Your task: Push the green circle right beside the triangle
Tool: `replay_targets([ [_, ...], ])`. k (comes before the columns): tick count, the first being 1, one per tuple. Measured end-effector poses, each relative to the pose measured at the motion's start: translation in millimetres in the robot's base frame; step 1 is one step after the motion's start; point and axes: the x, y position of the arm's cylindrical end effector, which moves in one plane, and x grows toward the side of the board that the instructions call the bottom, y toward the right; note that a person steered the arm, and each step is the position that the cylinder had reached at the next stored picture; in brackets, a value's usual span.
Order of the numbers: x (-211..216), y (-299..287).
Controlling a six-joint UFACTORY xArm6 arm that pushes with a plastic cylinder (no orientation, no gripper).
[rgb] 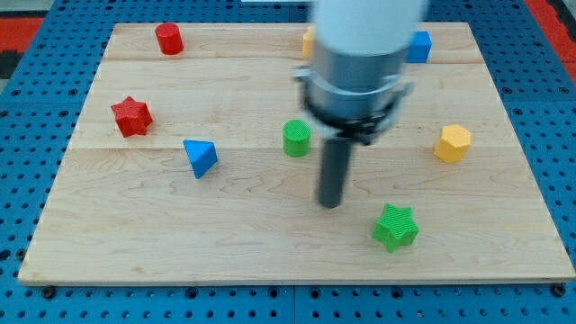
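Note:
The green circle (296,138) is a short green cylinder near the middle of the wooden board. The blue triangle (200,157) lies to its left, about a hundred pixels away. My tip (330,203) is on the board below and to the right of the green circle, apart from it. The rod hangs from the arm's grey and white body, which covers part of the board's top.
A red star (131,116) and a red cylinder (168,39) are at the left. A green star (396,227) lies right of my tip. A yellow hexagon (453,143) is at the right, a blue block (418,46) at top right. A yellow block (309,40) is partly hidden by the arm.

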Motion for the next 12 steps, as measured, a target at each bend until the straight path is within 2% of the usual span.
replay_targets([
  [1, 51.2, 34.6],
  [3, 27.9, 148.5],
  [5, 25.3, -40.8],
  [9, -19.9, -71.7],
  [10, -23.8, -55.3],
  [11, -62.6, 6.1],
  [12, -112.8, -4.5],
])
